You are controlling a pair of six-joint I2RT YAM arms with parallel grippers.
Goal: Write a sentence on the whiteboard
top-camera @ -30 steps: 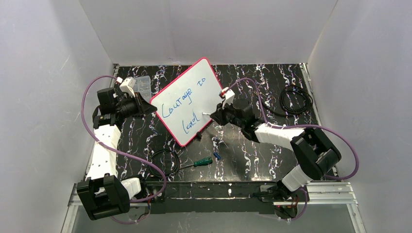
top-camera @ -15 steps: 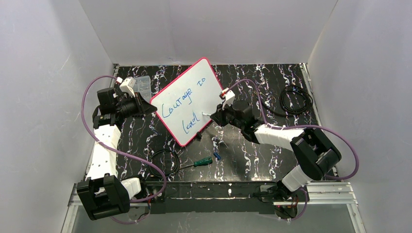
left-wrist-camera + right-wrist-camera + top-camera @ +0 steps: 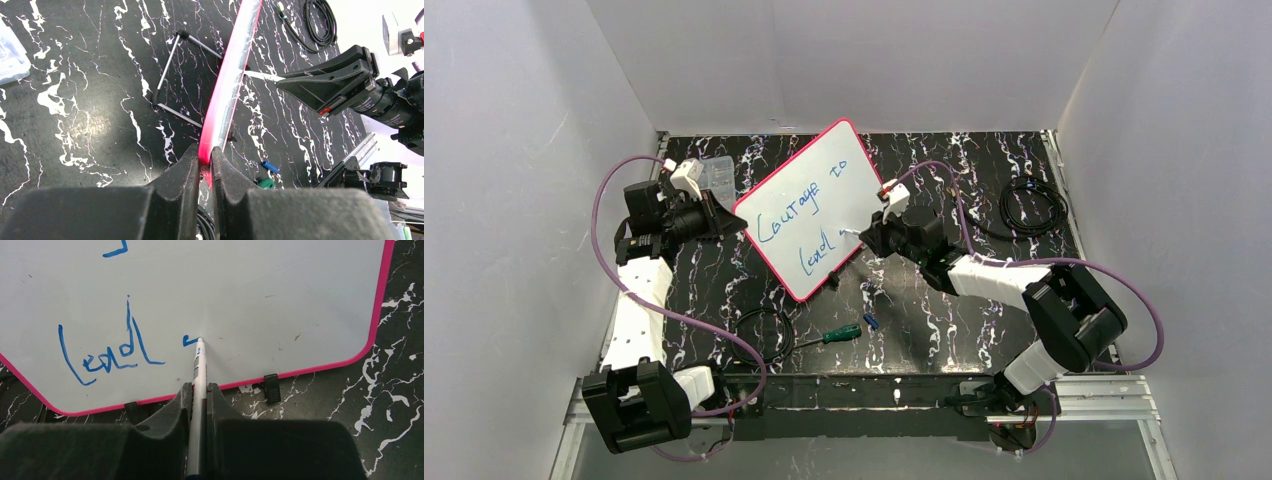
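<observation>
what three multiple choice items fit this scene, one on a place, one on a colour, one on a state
1. Where does the green-handled screwdriver lie?
A) on the table, nearer the arm bases than the whiteboard
B) on the whiteboard
C) behind the whiteboard

2. What colour is the sentence?
A) red
B) blue
C) black

3. How is the left gripper?
A) open
B) shut on the screwdriver
C) shut on the whiteboard

Answers: A, the top view shows it below the board; B, blue strokes show; C, its fingers pinch the pink frame.
</observation>
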